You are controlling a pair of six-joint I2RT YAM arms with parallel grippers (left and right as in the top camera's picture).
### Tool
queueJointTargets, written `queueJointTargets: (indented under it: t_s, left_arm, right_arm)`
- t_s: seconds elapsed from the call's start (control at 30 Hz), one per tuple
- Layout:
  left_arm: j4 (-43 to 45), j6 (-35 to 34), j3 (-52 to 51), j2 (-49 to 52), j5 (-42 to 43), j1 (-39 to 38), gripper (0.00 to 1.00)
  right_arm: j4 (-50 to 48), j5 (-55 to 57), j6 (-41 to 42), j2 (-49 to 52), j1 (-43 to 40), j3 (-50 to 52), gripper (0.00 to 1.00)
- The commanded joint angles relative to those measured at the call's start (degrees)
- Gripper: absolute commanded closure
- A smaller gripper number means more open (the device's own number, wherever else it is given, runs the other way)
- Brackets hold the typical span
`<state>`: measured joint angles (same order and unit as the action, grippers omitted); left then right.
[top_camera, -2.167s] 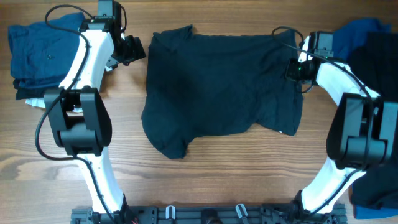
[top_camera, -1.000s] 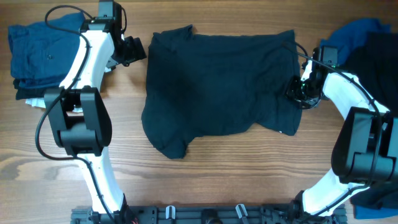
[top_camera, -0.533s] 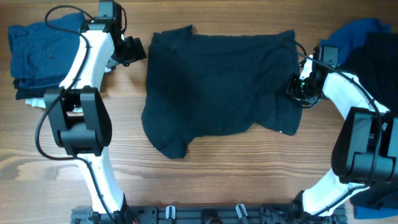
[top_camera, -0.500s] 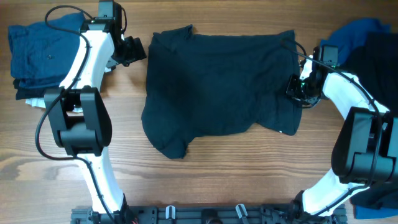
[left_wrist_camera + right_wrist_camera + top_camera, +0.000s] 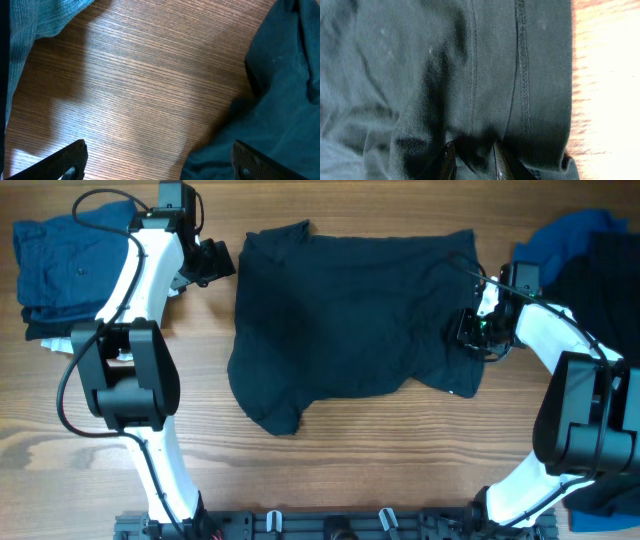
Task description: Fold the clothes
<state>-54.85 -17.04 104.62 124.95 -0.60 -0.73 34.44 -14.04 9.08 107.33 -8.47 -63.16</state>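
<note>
One dark navy shirt (image 5: 355, 320) spread flat mid wooden table (image 5: 330, 460), right claw (image 5: 470, 332) part open over its right edge, left claw (image 5: 213, 260) wide apart over bare wood by its top left corner, two heaps, blue pile (image 5: 55, 265) far left, blue and dark pile (image 5: 590, 250) far right.

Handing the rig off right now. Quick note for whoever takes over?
Left gripper: open, empty, over bare table beside the upper-left corner of the dark shirt.
Right gripper: fingers narrow, part open at the shirt just inside its right hemmed edge, holding nothing yet.
Blue stack sits far left; heap of clothes at the right edge.
Done: shirt spread flat.
Left: no fold made yet; probably lift the right side over, with the left gripper taking its corner.
</note>
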Motion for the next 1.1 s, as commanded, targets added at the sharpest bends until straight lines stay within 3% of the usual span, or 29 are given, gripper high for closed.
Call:
queueJointTargets:
  t_s: [0.0,0.1,0.23,0.3,0.37,0.5,0.8,0.87,0.97,1.07]
  left_arm:
    - [0.0,0.3,-0.6,0.9,-0.8,0.4,0.09]
    - [0.0,0.3,-0.6,0.9,-0.7,0.4,0.09]
    - [0.0,0.3,-0.6,0.9,-0.8,0.4,0.08]
    - [0.2,0.3,-0.6,0.9,-0.8,0.4,0.08]
    - [0.2,0.3,-0.6,0.9,-0.8,0.4,0.08]
    - [0.2,0.3,-0.6,0.9,-0.8,0.4,0.09]
    - [0.2,0.3,-0.6,0.9,-0.8,0.4,0.08]
    - [0.2,0.3,-0.6,0.9,-0.8,0.4,0.08]
    - [0.2,0.3,-0.6,0.9,-0.8,0.4,0.08]
    - [0.2,0.3,-0.6,0.9,-0.8,0.4,0.08]
  right_arm:
    - [3.6,-2.7,-1.4,-0.7,-0.1,-4.5,0.75]
    - [4.0,-2.5,-1.4,-0.7,-0.1,-5.1,0.75]
    - [3.6,-1.9,-1.4,-0.7,-0.1,-5.0,0.92]
    - [3.6,-1.9,-1.4,-0.7,-0.1,-5.0,0.96]
    - [3.6,-1.9,-1.4,-0.7,-0.1,-5.0,0.93]
    - [1.3,-1.1,-1.4,-0.7,-0.1,-3.9,0.74]
    - [-3.4,-1.4,-1.1,-0.7,-0.1,0.0,0.83]
    - [-3.6,-1.0,-1.2,-0.7,-0.1,0.3,0.81]
    - [-2.9,-1.0,-1.2,-0.7,-0.1,0.3,0.69]
    - [-3.0,-0.8,-1.1,-0.7,-0.1,0.3,0.69]
